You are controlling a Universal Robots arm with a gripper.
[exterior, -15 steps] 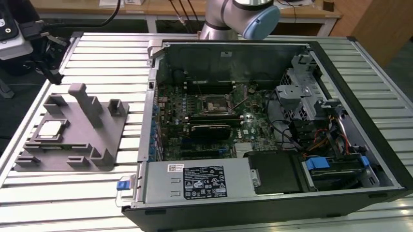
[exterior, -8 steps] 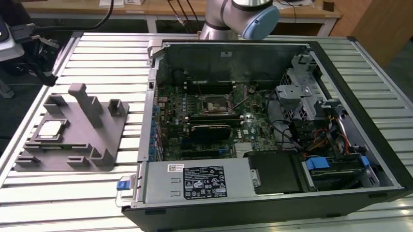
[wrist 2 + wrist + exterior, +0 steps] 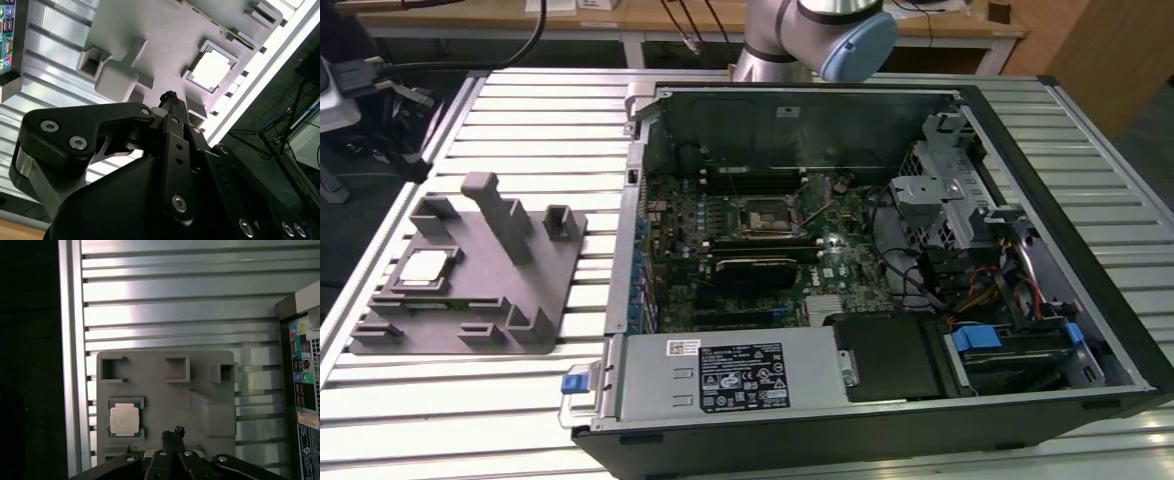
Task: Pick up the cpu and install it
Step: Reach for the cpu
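The cpu (image 3: 427,266), a small silvery square chip with a pale rim, lies flat in a recess of the grey tray (image 3: 480,320) at the exterior view's left. In both wrist views it shows from above, cpu (image 3: 124,420) and cpu (image 3: 214,70). My gripper (image 3: 173,432) hangs well above the tray, off to one side of the chip, with its fingers together and nothing between them; the gripper (image 3: 169,96) tip looks like one narrow dark point. The motherboard socket (image 3: 758,218) sits inside the open computer case (image 3: 881,400).
Upright posts (image 3: 483,205) rise from the tray beside the chip. The case's wall and rear ports (image 3: 300,380) stand close to the tray. The slatted metal table (image 3: 534,120) carries both. The arm's joint (image 3: 847,40) is behind the case.
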